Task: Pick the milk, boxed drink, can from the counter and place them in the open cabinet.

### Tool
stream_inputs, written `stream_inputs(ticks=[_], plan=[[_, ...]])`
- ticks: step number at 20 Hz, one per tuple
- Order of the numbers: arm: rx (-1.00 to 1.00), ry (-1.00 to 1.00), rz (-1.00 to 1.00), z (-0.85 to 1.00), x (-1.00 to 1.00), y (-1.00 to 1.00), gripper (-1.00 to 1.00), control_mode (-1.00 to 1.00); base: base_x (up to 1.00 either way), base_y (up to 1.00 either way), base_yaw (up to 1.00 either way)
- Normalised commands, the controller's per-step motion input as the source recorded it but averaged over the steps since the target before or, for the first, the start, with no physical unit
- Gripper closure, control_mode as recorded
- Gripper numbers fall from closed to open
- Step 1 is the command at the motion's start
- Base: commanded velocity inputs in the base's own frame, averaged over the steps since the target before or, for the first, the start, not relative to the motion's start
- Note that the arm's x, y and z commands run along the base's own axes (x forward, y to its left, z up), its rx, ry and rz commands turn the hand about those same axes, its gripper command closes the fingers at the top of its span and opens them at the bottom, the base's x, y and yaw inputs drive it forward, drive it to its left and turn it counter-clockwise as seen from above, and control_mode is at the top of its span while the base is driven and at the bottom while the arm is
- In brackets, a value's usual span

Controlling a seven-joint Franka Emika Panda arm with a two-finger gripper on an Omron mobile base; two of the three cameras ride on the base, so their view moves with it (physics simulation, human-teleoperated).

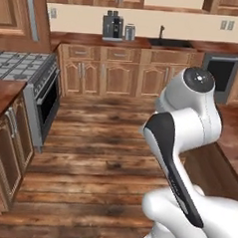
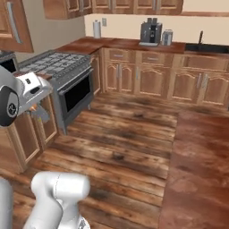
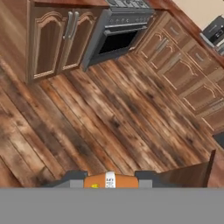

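In the hand view my gripper [image 3: 110, 179] is shut on the boxed drink [image 3: 109, 182], a small yellow-orange box with a white label that sits between the two dark finger tips. The hand hangs above the wooden floor, beside a corner of the reddish-brown counter [image 3: 192, 175]. In the right base view the gripper [image 2: 39, 112] is at the far left, in front of the low cabinets beside the stove. The counter [image 2: 197, 179] runs along the right. The tall light-brown cabinet [image 1: 18, 10] with a long grey bar handle hangs at the upper left. The milk and the can are out of view.
A stove with an oven [image 1: 40, 91] stands at the left and low arched-panel cabinets [image 1: 119, 73] line the back wall. A coffee machine [image 1: 112, 26] and a sink [image 1: 170, 43] are on the back counter. Open wooden floor [image 1: 99, 149] lies in the middle.
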Motion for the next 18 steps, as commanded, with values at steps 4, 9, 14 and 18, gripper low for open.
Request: stream_inputs(ticks=[4,9,14,18], plan=[[0.00,0.00,0.00,0.00,0.00,0.00,1.00,1.00,-0.33,-0.33,0.50],[0.00,0.00,0.00,0.00,0.00,0.00,1.00,1.00,0.06,-0.03,0.07],[0.00,0.00,0.00,0.00,0.00,0.00,1.00,1.00,0.94,-0.37,0.00],[0.00,0.00,0.00,0.00,0.00,0.00,1.00,1.00,1.00,-0.47,0.00]])
